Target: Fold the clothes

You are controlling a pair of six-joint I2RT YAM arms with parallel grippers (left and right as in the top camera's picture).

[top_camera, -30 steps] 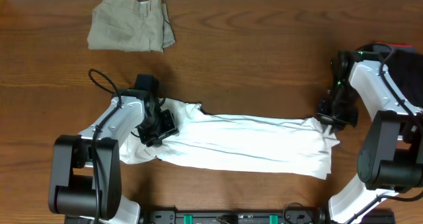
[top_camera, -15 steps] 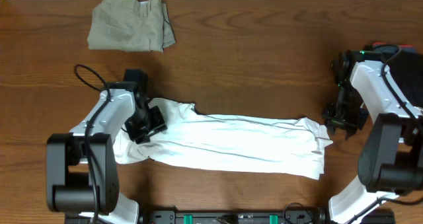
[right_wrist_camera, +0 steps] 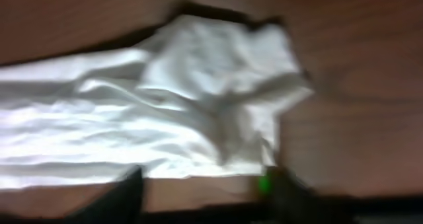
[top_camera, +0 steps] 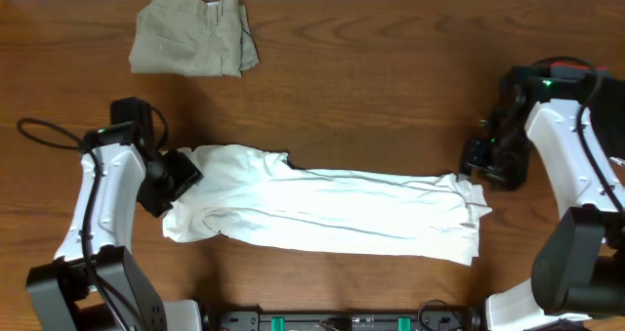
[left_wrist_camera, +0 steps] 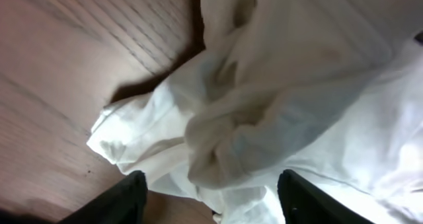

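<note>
Shirt (top_camera: 332, 214) lies as a long rumpled band across the front of the counter (top_camera: 371, 87). Its left end is bunched, its right end curled.

Left hand (top_camera: 176, 175) sits at the bunched end. Fingers (left_wrist_camera: 129, 197) are spread wide with nothing held, and the cloth lies just ahead of them.

Right hand (top_camera: 477, 161) hovers just beside the right end, not touching. The wrist view is blurred, but its fingers look parted and empty.

Trousers (top_camera: 190, 46) sit folded at the back left, well apart.

Risks, as I judge them:
- A pinch at the left may catch only one loose layer of the bunch, so the rest drags and twists.
- The curled right corner could slip out of a shallow grip.
- An uneven pull between the arms would skew the band.
- Folding over these wrinkles would set them in.
</note>
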